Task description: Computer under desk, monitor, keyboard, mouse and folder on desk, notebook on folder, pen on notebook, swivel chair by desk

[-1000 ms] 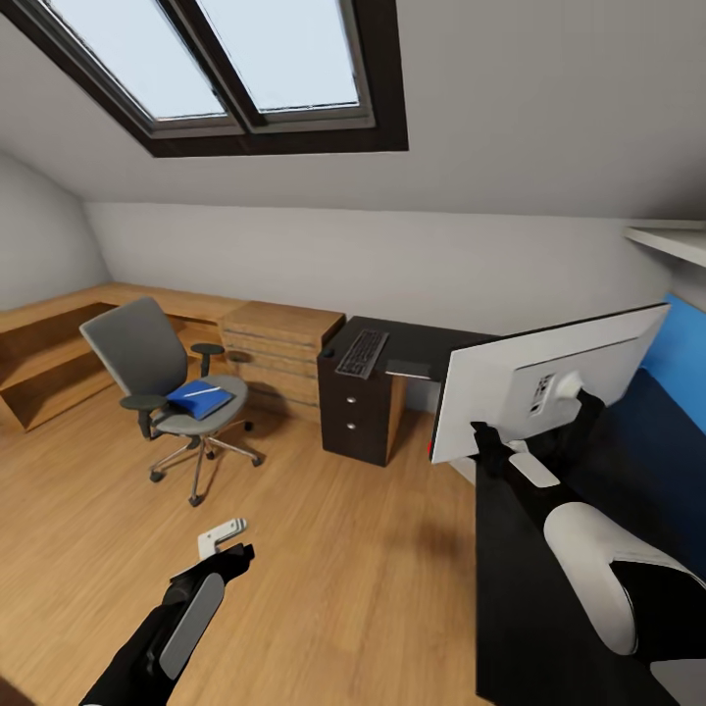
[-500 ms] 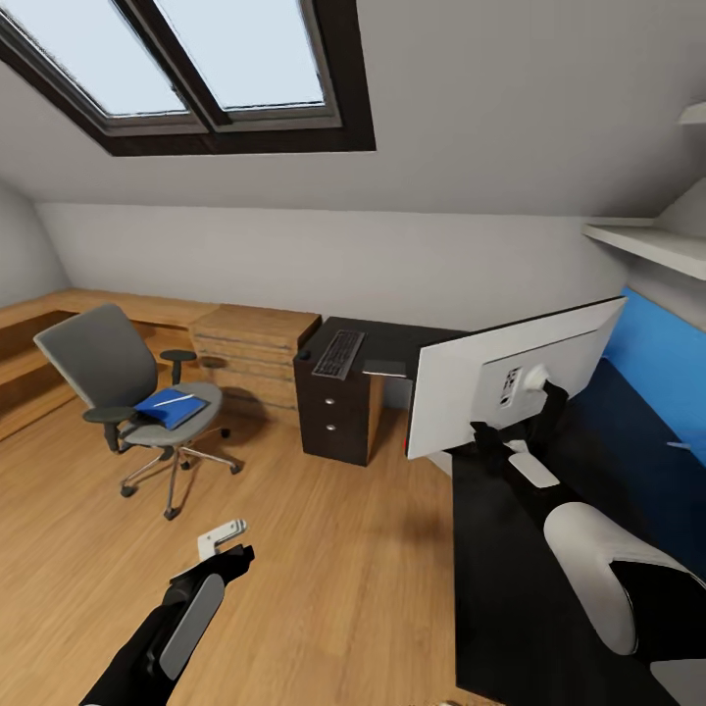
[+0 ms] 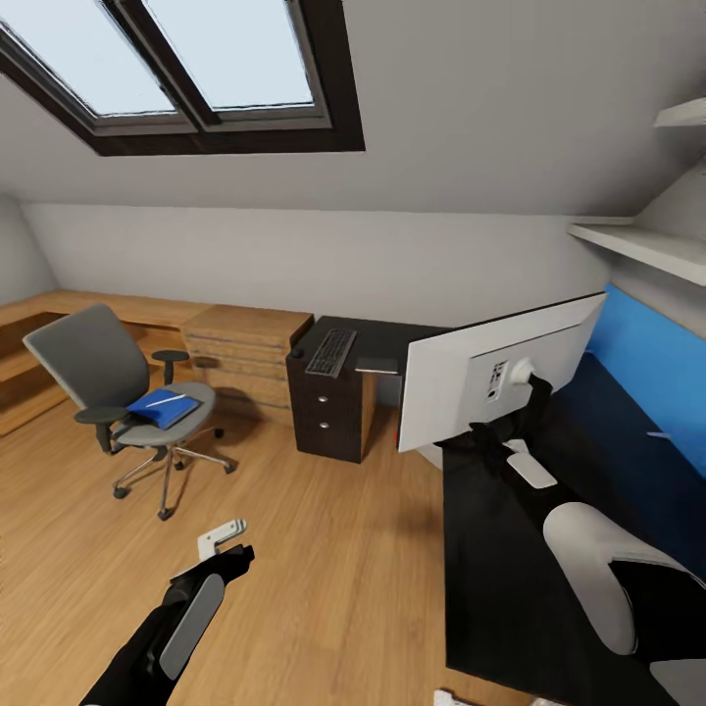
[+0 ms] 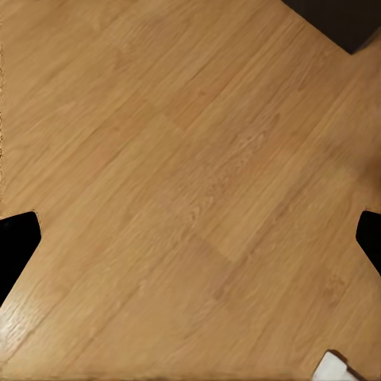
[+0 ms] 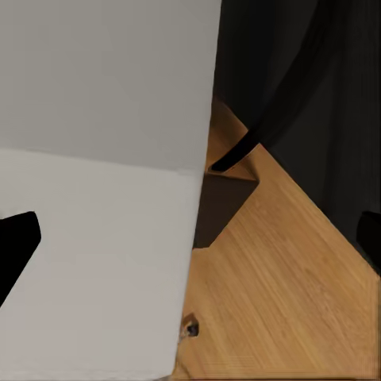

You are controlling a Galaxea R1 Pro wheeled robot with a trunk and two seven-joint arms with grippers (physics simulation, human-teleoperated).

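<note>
Desk (image 3: 510, 588): black top runs along the right. Monitor (image 3: 461, 387) is tilted, white back toward camera, standing on the desk's far end near the right gripper (image 3: 510, 417), its fingers spread, clamping nothing.

Chair (image 3: 127, 392), far left, bears the folder (image 3: 162, 407). Keyboard (image 3: 331, 352) lies on the desk's far wing.

Left gripper (image 3: 221, 544) hangs idle over floor. Its wrist view shows fingers spread; the head view cannot.

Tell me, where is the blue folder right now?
In the head view, the blue folder lies on the seat of the grey chair at the left, beside the wooden cabinets.
</note>
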